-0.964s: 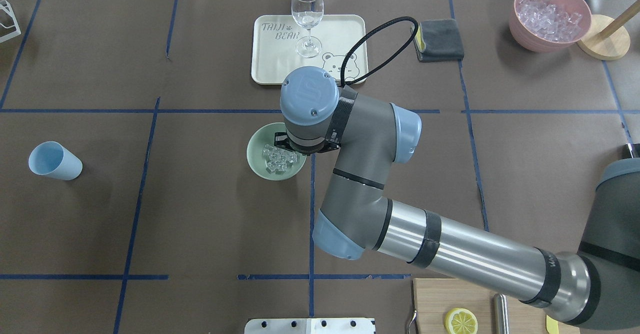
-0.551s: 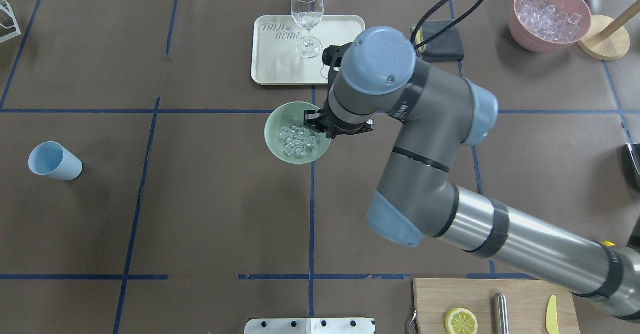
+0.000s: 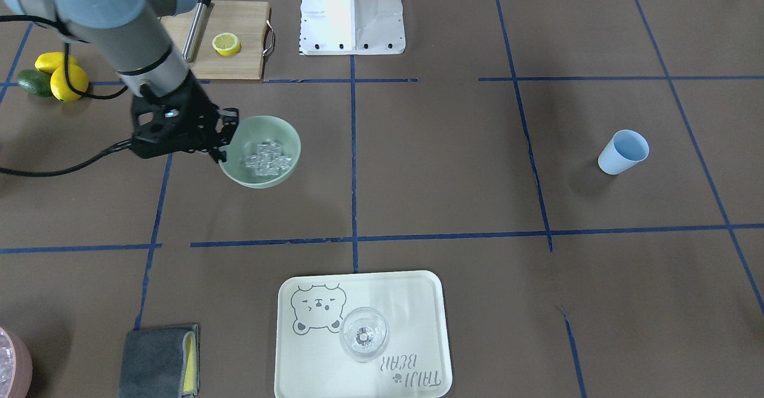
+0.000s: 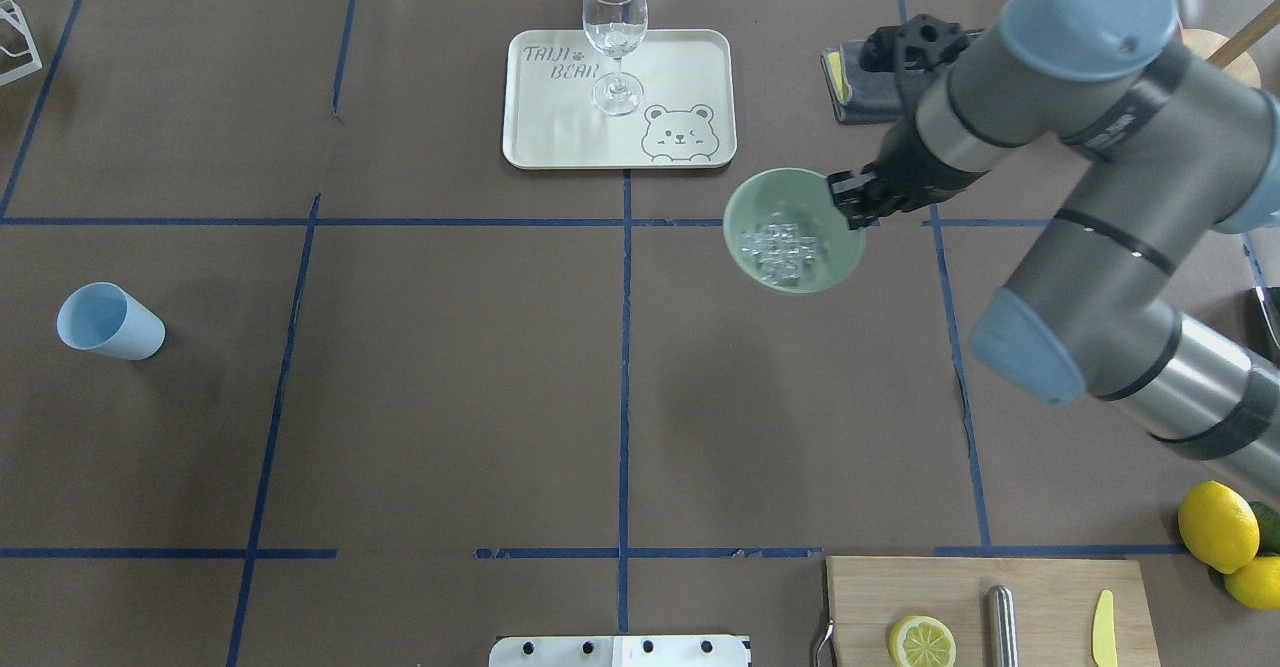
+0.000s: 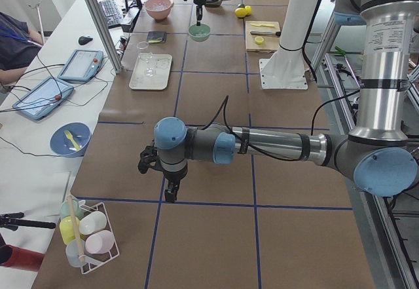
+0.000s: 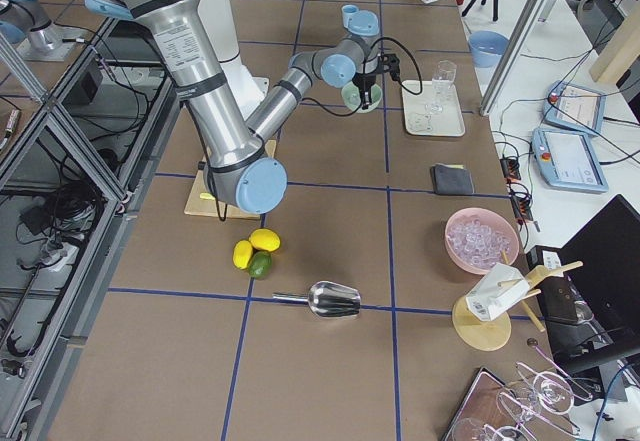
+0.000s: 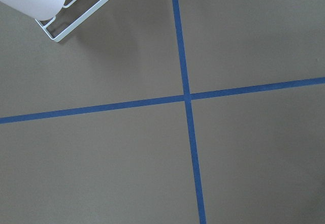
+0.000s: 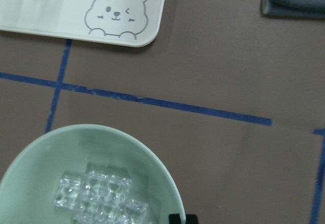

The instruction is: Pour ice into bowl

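Note:
The pale mint-green bowl (image 4: 748,209) hangs above the table, right of the middle, with the ice (image 4: 781,245) lying in its bottom. My right gripper (image 4: 850,202) is shut on the bowl's right rim. The front-facing view shows the bowl (image 3: 262,180) and the ice (image 3: 267,156) beside the black gripper (image 3: 224,138). In the right wrist view the ice (image 8: 101,198) sits low in the bowl (image 8: 127,150). My left gripper (image 5: 169,196) points down near a tape cross at the table's left end; I cannot tell whether it is open or shut.
A cream tray (image 4: 560,127) with a wine glass (image 4: 614,27) stands far centre. A light blue cup (image 4: 105,322) lies at the left. The grey cloth (image 3: 158,359), pink container (image 6: 482,241), cutting board (image 4: 985,607), lemons (image 4: 1215,527) and metal scoop (image 6: 330,301) are on the right.
The right arm has carried the bowl with the ice from the table's middle to the right and a little farther from the robot. The bowl stays level.

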Available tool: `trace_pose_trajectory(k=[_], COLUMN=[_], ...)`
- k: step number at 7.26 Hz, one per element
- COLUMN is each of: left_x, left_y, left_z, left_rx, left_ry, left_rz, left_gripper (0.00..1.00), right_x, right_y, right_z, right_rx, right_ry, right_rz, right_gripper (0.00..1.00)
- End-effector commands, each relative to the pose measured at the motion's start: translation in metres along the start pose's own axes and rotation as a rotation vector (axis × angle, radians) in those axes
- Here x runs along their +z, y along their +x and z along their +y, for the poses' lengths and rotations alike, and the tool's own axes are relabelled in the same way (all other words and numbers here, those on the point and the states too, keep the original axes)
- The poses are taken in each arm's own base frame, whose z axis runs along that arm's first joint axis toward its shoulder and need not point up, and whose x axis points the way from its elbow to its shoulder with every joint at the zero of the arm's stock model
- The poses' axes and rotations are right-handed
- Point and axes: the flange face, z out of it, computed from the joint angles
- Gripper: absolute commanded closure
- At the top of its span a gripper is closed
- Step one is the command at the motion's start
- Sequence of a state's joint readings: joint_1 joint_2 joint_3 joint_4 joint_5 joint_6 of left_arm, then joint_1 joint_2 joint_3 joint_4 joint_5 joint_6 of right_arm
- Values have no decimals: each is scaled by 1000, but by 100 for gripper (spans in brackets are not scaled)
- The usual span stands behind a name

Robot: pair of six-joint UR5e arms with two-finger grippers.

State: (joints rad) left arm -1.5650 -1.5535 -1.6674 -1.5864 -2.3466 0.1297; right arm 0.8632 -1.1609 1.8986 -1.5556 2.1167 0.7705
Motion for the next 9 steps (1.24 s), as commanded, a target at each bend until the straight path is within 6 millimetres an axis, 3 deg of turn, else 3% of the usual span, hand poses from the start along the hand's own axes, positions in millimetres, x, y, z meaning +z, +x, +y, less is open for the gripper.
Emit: trace_pose_trajectory(k=[1, 3, 6, 9], left_x=[4, 4, 4, 4], left_y=[-1, -1, -1, 0], left_z=[7, 7, 7, 7], left_rx=[49, 48, 50, 52], left_ry=[-6, -7, -4, -3], left_rz=[32, 33, 34, 33], left_gripper=[0, 0, 0, 0], right_x=[-12, -3, 25, 68], right_y=[146, 245, 296, 348], right_z=[19, 78, 121, 139], right_rx=[-118, -63, -43, -22], right_ry=[-48, -42, -62, 24], right_rz=[45, 28, 6, -44], right_gripper=[100, 100, 100, 100])
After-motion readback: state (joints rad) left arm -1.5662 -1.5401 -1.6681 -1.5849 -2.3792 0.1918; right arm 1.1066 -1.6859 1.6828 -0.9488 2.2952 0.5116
